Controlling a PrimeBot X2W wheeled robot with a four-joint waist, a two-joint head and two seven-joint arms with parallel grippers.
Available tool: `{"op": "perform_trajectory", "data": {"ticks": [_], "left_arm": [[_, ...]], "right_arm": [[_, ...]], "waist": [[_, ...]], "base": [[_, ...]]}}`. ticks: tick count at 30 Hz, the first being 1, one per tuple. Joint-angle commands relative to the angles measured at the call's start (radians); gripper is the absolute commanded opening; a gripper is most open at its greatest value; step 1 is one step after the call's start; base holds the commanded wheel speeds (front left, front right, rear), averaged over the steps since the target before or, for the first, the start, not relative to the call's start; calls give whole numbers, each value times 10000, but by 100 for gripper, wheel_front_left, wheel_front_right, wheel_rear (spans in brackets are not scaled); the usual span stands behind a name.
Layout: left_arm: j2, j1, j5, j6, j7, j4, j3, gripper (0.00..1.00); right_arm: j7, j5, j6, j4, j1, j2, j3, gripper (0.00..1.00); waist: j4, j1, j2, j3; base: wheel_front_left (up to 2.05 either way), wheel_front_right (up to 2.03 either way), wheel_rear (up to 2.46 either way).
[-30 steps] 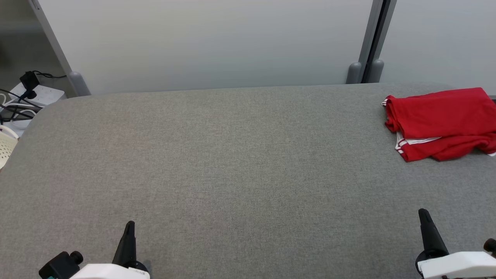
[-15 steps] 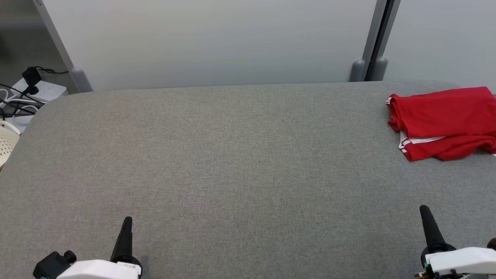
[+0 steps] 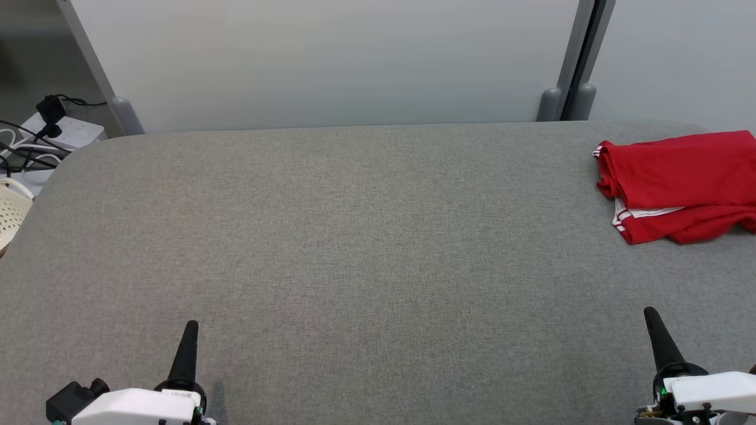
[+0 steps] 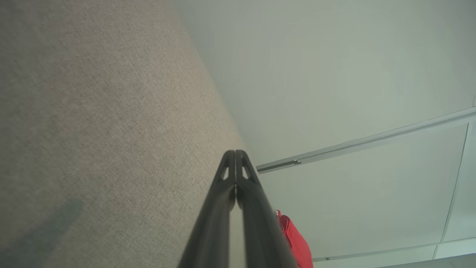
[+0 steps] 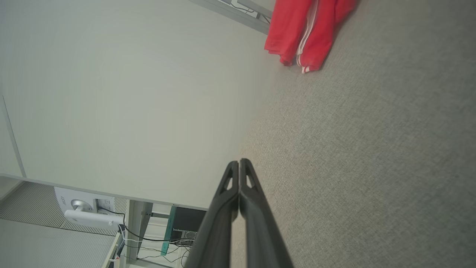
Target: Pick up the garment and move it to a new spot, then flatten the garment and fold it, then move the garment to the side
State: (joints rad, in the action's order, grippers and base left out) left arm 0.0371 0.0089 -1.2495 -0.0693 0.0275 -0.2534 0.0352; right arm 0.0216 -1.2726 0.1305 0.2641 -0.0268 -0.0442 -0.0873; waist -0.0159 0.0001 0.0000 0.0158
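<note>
A power strip (image 3: 71, 131) sits past the rounded left corner of the grey table (image 3: 378, 236), where the left gripper (image 3: 190, 326) points forward by the front edge, fingers pressed tip to tip. Open grey surface runs across to the right gripper (image 3: 649, 312), likewise pinched closed by the front edge. The red garment (image 3: 679, 171) lies folded at the table's far right near the back edge, well apart from both grippers, its right side cut by the frame.

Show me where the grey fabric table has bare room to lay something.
Bare: the grey fabric table from its left edge across the middle, beyond the left end effector and right end effector. Crowded: far right, by the red white-striped garment.
</note>
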Motion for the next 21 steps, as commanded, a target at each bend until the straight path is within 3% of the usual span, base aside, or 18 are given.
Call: {"op": "perform_trajectory", "data": {"ticks": [1, 21], "left_arm": [[108, -683, -449, -153, 86, 208, 338, 0], [125, -1036, -2724, -487, 646, 114, 664, 0]], "right_arm": [[140, -433, 2, -249, -484, -113, 95, 0], [692, -2565, 2, -210, -720, -90, -152, 0]], "waist": [[14, -1, 0, -15], [119, -1, 0, -141]], "base": [[0, 0, 0], [0, 0, 0]]}}
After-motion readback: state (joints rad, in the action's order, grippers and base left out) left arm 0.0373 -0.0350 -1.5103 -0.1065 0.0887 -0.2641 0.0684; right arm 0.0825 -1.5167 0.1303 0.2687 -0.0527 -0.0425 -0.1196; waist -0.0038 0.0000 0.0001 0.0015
